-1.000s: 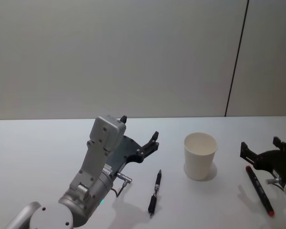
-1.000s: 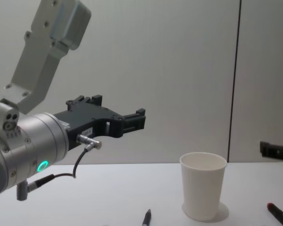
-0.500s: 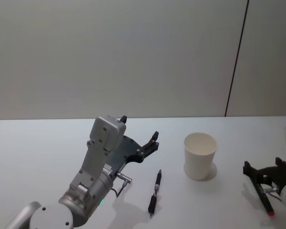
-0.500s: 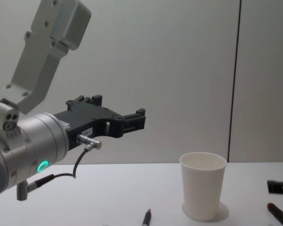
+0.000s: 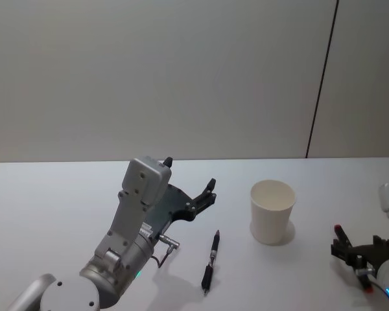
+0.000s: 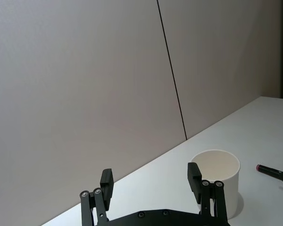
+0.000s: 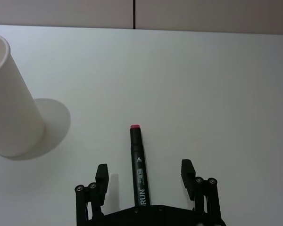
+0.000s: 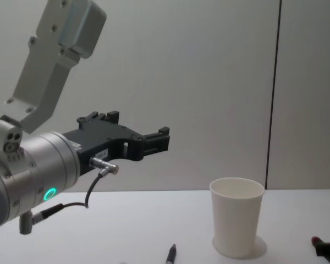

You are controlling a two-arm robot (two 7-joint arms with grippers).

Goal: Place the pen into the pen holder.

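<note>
My right pincer (image 7: 145, 172) sits low over the table (image 5: 52, 194) with its two black fingers spread wide. It grips nothing. A marker pen (image 7: 137, 146) lies flat on the table in the gap between the fingers, and neither finger touches it. I cannot tell whether the fingertips reach the tabletop.

The marker pen is a straight black barrel with white lettering and a red end. The red end points toward the table's far edge. The other end runs back under the pincer's body.

The cup (image 5: 271, 210) stands upright on the table to the left of the marker pen, well apart from it and closer to the far edge. It is plain white paper, smooth, tapering downward, with a rolled rim.

A slim black ballpoint pen (image 5: 211, 261) lies flat on the table, left of the cup and farther from the far edge. Its length runs roughly toward that edge.

My left pincer (image 5: 190, 173) hangs in the air above the table, left of the cup, beyond the ballpoint pen. Its black fingers are wide apart and hold nothing. The arm behind it is silver metal.

The tabletop is smooth, matte white.
</note>
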